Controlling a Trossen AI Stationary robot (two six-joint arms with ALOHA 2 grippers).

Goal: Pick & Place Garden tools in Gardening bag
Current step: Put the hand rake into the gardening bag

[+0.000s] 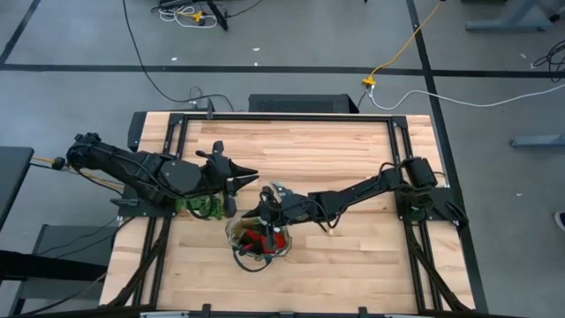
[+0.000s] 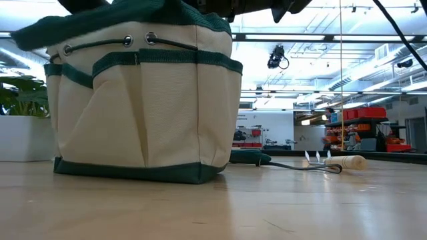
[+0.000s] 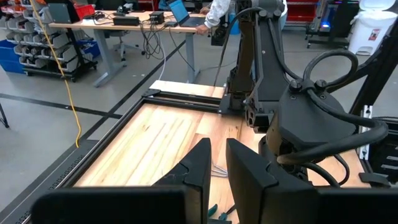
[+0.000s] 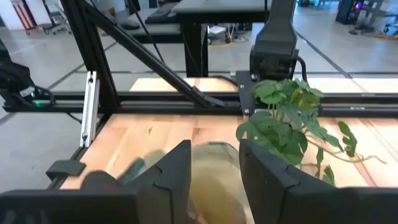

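Note:
The beige gardening bag [image 1: 256, 237] with green trim stands on the table near its middle; it fills the left of the low view [image 2: 143, 100]. Red gloves [image 1: 261, 238] show inside it. My right gripper [image 1: 265, 210] hovers just above the bag's far rim, open and empty [image 4: 214, 168]. A wooden-handled hand rake [image 2: 330, 162] lies flat on the table beyond the bag; its tines show in the high view [image 1: 282, 190]. My left gripper [image 1: 247, 172] is above the table, left of the rake and far-left of the bag, its fingers [image 3: 217, 165] a narrow gap apart and empty.
A leafy plant in a white pot stands on the table left of the bag, under my left arm; it also shows in the right wrist view [image 4: 292, 124]. A black frame [image 1: 282, 117] borders the table. Bare wood lies near and right of the bag.

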